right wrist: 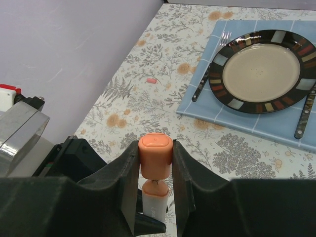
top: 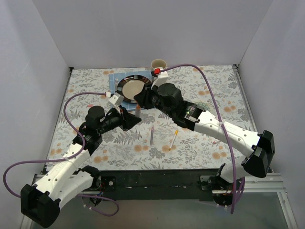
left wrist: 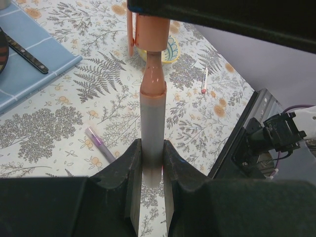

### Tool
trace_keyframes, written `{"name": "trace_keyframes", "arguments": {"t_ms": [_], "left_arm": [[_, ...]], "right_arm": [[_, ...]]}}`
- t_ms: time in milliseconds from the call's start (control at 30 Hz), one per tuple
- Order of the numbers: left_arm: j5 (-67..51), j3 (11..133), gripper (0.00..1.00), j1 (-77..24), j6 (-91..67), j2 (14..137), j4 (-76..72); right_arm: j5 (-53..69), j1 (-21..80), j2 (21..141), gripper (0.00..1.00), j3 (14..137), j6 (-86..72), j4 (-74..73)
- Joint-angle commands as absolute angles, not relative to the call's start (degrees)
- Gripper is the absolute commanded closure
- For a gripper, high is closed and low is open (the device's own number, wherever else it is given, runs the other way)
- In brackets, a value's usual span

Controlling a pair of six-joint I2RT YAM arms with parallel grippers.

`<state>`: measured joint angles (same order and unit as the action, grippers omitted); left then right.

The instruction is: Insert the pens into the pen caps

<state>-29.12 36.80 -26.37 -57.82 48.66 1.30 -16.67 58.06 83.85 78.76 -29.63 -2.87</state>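
Note:
My left gripper (left wrist: 152, 170) is shut on the whitish barrel of the orange pen (left wrist: 152, 123) and holds it above the table, its orange nose pointing at the orange cap (left wrist: 152, 34). My right gripper (right wrist: 155, 163) is shut on that orange cap (right wrist: 155, 150). The pen's tip (right wrist: 157, 190) sits right at the cap's mouth. In the top view the two grippers meet near the table's middle (top: 137, 109). A purple pen (top: 151, 135) and a yellow-tipped pen (top: 173, 140) lie on the table. A small pink cap (right wrist: 151, 80) lies near the left wall.
A dark-rimmed plate (right wrist: 296, 49) lies on a blue mat (right wrist: 197, 106) at the back, with a fork (right wrist: 210, 74) and a knife (right wrist: 306, 111) beside it. A cup (top: 158, 64) stands behind. Purple cables (top: 209, 90) arc over the table.

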Motion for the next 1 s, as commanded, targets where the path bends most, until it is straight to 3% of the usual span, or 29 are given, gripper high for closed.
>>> {"name": "trace_keyframes", "arguments": {"t_ms": [0, 333, 500, 767, 967], "left_arm": [[-28.2, 38.8, 1.00, -26.5, -57.0, 47.8, 1.2], [-26.3, 38.8, 1.00, -26.5, -57.0, 46.9, 1.2], [-24.3, 38.5, 1.00, -26.5, -57.3, 46.0, 1.2], [-23.2, 37.9, 1.00, -26.5, -57.6, 44.6, 0.4], [-22.1, 37.7, 1.00, -26.5, -57.3, 44.2, 0.4]], "right_arm": [[-18.9, 58.7, 83.4, 0.99, 81.1, -27.2, -1.9], [-23.7, 63.1, 83.6, 0.99, 76.2, -29.3, -3.5], [-31.9, 66.2, 84.5, 0.99, 74.2, -35.8, -9.2], [-29.6, 68.8, 85.6, 0.99, 71.4, -37.4, -7.4], [-23.8, 69.0, 80.3, 0.86, 66.9, -40.5, -2.5]]}}
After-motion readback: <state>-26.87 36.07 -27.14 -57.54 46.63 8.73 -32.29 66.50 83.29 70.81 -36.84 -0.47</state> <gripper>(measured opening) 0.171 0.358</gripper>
